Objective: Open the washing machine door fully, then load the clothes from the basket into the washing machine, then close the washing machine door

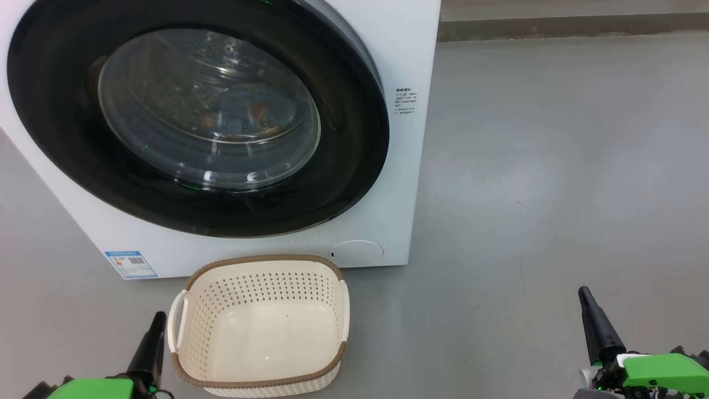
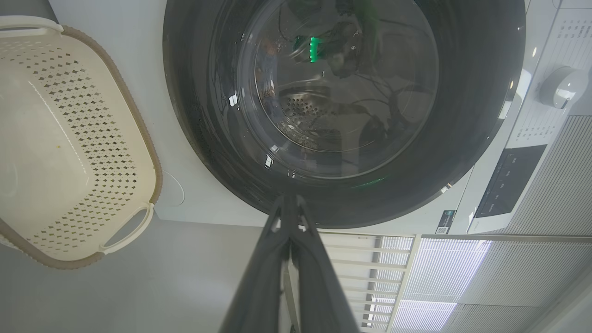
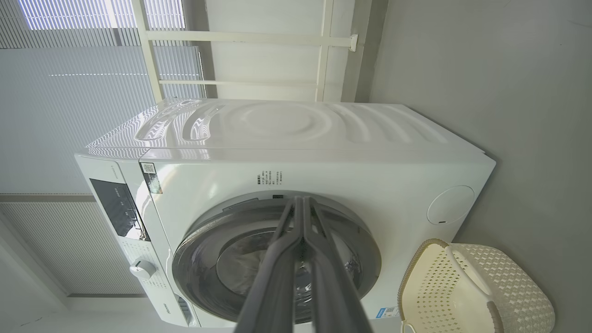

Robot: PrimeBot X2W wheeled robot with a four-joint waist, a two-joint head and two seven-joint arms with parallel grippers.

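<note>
Head view showed the door (image 1: 354,166) shut on the clothes (image 1: 243,113) inside the washer (image 1: 412,138), the basket (image 1: 260,259) empty just before it, and the left gripper (image 1: 159,317) and right gripper (image 1: 583,292) pinched together, empty, well clear, so finishing well probably meant only checking the latch had caught.

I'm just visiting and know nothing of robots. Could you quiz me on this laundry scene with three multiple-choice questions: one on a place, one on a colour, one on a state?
1. Where does the basket stand?
A) on the floor before the washing machine
B) on top of it
C) inside the drum

2. What colour is the basket's rim?
A) green
B) brown
C) blue

3. How is the washing machine door?
A) wide open
B) taken off
C) closed

Answers:
1 A, it sits on grey floor below the door.
2 B, a brown woven band tops cream walls.
3 C, its black rim lies against the white front, with the clothes behind the glass.
</note>
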